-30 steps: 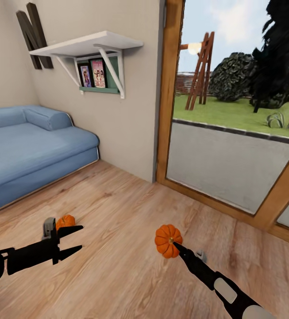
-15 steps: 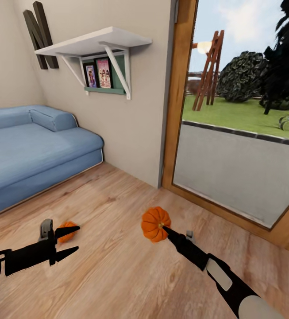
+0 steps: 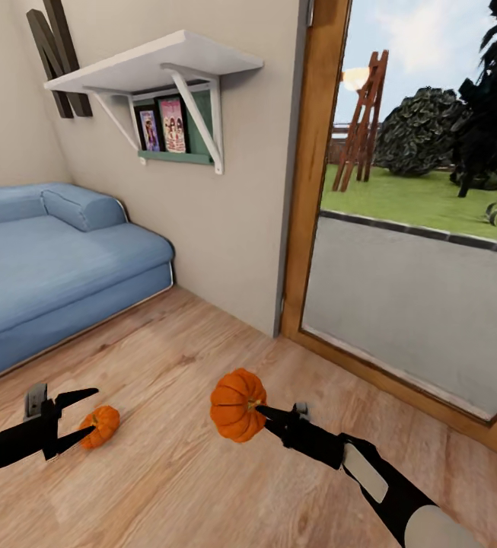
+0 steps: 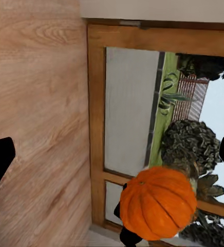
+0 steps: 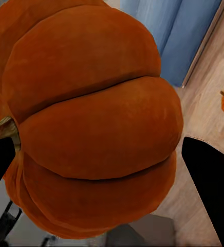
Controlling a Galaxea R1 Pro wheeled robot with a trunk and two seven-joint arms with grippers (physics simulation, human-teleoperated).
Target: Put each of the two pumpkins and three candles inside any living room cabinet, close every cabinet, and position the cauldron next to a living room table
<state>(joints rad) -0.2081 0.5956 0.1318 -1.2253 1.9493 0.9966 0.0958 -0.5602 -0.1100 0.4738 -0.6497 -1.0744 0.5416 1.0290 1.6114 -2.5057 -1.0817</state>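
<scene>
Right gripper (image 3: 262, 415) clamps a pumpkin (image 3: 235, 405) at its fingertips, held above the wood floor (image 3: 202, 472). Left gripper (image 3: 81, 415) has its fingers spread, holding nothing; second pumpkin (image 3: 100, 425) lies on the floor beyond and below it, not touched. Blue sofa (image 3: 43, 266) well beyond the left gripper; glass door (image 3: 415, 251) beyond the right.

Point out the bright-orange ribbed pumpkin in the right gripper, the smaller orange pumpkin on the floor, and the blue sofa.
Held pumpkin (image 3: 233, 406), head view, ribbed side.
Floor pumpkin (image 3: 102, 425), head view, top.
Blue sofa (image 3: 43, 266), head view, seat cushion.
</scene>
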